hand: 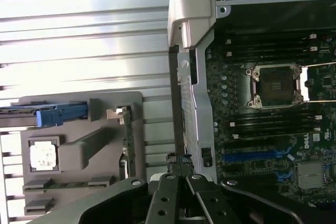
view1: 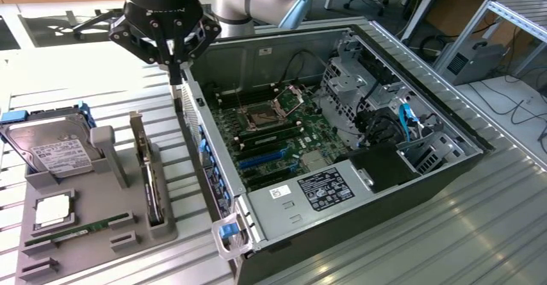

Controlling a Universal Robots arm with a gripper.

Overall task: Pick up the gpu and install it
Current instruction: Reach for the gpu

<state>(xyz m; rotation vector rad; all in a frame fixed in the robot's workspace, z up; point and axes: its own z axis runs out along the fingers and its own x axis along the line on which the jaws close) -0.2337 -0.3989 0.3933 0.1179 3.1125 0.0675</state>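
The gpu (view1: 150, 170) is a thin dark card with a silver bracket at its far end. It stands on edge in a slot of the grey holder tray (view1: 86, 250), at the exterior view's left of the open computer case (view1: 401, 170). My gripper (view1: 175, 77) hangs above the gap between tray and case, near the case's rear corner, higher than the card and beyond its bracket end. Its fingers are shut together with nothing between them. In the wrist view the gripper (hand: 178, 159) points down beside the case wall, with the gpu (hand: 126, 140) edge-on off to one side.
The tray also holds a silver hard drive (view1: 51, 149), a CPU (view1: 53, 211) and a green RAM stick (view1: 79, 229). Inside the case lies the motherboard with blue expansion slots (view1: 261, 160) and an open CPU socket (view1: 258, 115). Ribbed metal table all round.
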